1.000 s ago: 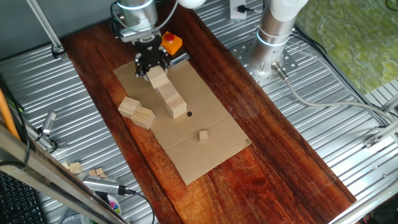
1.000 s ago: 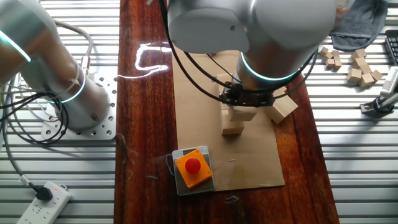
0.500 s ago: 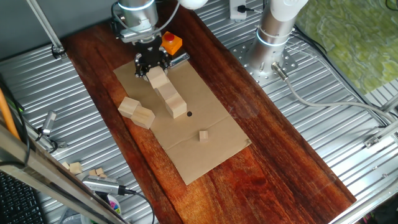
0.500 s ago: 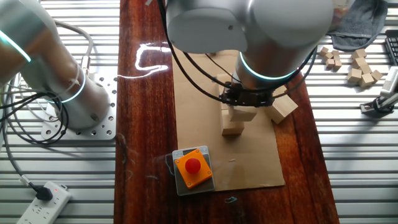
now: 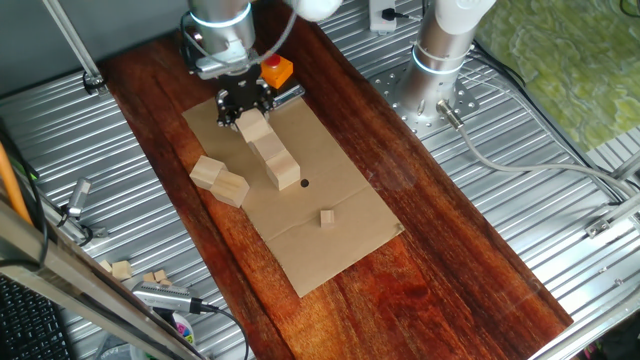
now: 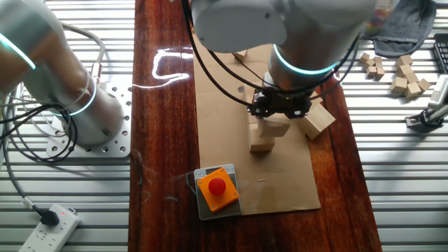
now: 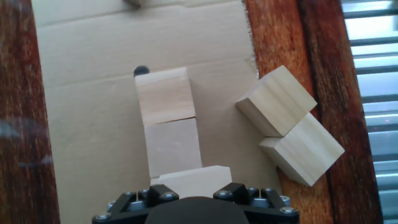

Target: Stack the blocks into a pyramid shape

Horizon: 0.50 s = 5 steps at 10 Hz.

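Three pale wooden blocks form a line on the cardboard sheet (image 5: 330, 240): two blocks (image 5: 280, 165) lie end to end. A third block (image 5: 255, 127) rests on the row's end nearest the orange button block. The third block also shows in the other fixed view (image 6: 274, 127) and at the bottom of the hand view (image 7: 193, 179). My gripper (image 5: 244, 103) hangs directly over that top block, open, its fingers visible below the hand body (image 7: 194, 205). Two more blocks (image 5: 220, 180) lie touching each other at the cardboard's edge (image 7: 289, 124).
An orange block with a red button (image 5: 277, 70) (image 6: 218, 187) stands just behind the gripper. A tiny wooden cube (image 5: 327, 217) lies further down the cardboard. Spare small blocks (image 6: 402, 73) lie off the wooden board on the metal table.
The gripper has kept its height above the top block, which stays in place on the row. The other blocks have not moved.
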Motion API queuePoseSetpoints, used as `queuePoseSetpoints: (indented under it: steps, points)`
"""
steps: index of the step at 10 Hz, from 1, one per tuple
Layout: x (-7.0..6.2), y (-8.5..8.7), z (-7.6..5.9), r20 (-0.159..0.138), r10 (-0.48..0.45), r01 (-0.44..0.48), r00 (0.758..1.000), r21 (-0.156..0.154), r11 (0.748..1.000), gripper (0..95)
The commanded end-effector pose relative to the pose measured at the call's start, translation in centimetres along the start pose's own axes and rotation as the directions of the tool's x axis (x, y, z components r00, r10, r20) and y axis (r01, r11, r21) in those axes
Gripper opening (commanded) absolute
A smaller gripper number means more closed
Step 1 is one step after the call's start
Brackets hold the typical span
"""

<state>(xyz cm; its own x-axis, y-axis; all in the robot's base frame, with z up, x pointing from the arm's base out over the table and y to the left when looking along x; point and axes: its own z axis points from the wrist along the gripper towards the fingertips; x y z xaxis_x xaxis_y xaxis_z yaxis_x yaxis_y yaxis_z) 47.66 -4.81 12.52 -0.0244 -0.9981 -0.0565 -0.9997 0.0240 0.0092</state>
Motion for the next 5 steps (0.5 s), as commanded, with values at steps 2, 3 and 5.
queuePoseSetpoints:
  steps: [2, 3, 5]
  points:
    - [0.01, -0.03, -0.01, 0.024, 0.043, -0.043, 0.999, -0.003, 0.999, 0.0]
    - [0.01, -0.03, -0.01, 0.021, 0.058, -0.058, 0.998, -0.004, 0.998, 0.0]
    - [0.01, -0.03, -0.01, 0.02, 0.074, -0.074, 0.997, -0.008, 0.997, 0.0]
